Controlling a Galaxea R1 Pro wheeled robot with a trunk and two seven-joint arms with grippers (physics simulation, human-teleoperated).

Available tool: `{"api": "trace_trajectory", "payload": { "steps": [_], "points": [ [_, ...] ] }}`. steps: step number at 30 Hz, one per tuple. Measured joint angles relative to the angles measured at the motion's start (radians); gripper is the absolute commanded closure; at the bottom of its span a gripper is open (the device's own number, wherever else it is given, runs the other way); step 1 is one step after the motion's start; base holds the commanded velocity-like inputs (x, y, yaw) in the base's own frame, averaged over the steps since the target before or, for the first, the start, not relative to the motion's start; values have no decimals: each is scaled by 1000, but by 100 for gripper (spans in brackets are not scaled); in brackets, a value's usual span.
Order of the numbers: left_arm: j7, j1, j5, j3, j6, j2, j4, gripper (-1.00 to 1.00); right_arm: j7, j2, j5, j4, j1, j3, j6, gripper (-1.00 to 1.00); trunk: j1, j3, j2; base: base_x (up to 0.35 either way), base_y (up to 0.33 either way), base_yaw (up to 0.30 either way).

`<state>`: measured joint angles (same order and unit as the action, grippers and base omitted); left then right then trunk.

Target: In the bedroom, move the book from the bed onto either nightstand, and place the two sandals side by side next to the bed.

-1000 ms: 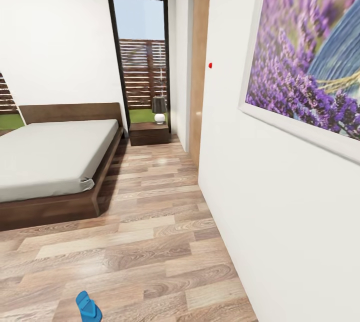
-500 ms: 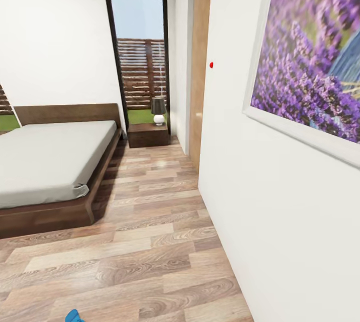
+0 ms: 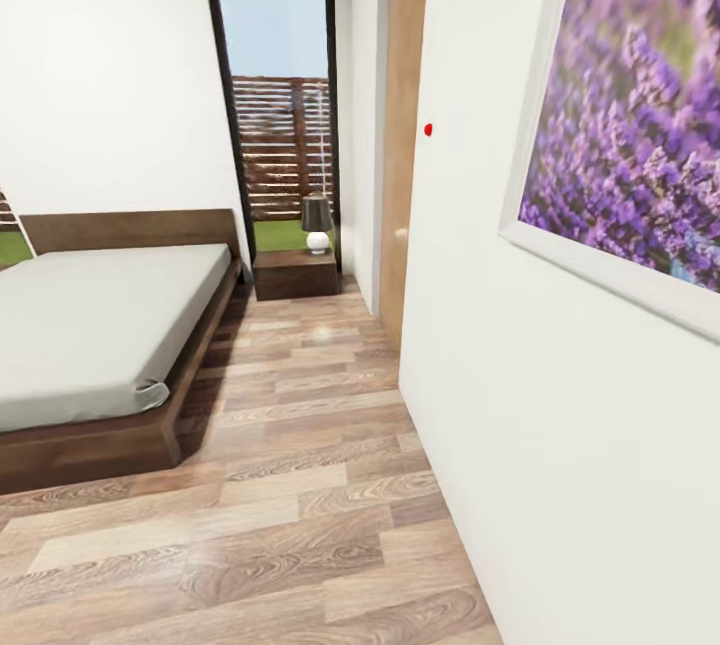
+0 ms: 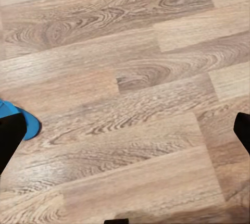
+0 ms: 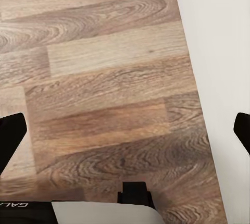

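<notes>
The bed (image 3: 90, 325), a white mattress on a dark wooden frame, lies at the left of the head view. A dark-brown nightstand (image 3: 295, 273) stands beside its headboard under the tall window (image 3: 280, 105). The toe of one blue sandal (image 4: 28, 122) lies on the plank floor beside one finger of my left gripper (image 4: 125, 135), which is open and empty. My right gripper (image 5: 125, 133) is open too, over bare floor next to the white wall. The book and the second sandal are out of view.
A small lamp (image 3: 317, 223) stands on the nightstand. A brown wooden door (image 3: 405, 145) and the lavender picture (image 3: 640, 125) are on the right wall, close by. A strip of plank floor (image 3: 300, 445) runs between the bed and that wall.
The whole head view has shifted forward toward the bed and wall. The blue sandal has slipped out at the bottom edge of that view.
</notes>
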<state>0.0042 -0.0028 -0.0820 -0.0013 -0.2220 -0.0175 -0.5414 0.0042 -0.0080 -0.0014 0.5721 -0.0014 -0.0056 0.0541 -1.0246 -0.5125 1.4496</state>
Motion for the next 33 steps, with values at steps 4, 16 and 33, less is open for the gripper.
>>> {"api": "trace_trajectory", "payload": {
  "steps": [4, 16, 33],
  "points": [
    [0, 0, 0, 0, -1, 1, 0, -100, 0, 0, 0, 0, 0, -1, 0, -100, 0, 0, 0, 220, 0, 201],
    [0, 0, 0, 0, -1, -1, 0, -100, 0, 0, 0, 0, 0, -1, 0, -100, 0, 0, 0, 32, 0, 275],
    [0, 0, 0, 0, 0, -1, 0, -100, 0, 0, 0, 0, 0, 0, 0, -100, 0, 0, 0, 16, 0, 175]
  ]
}}
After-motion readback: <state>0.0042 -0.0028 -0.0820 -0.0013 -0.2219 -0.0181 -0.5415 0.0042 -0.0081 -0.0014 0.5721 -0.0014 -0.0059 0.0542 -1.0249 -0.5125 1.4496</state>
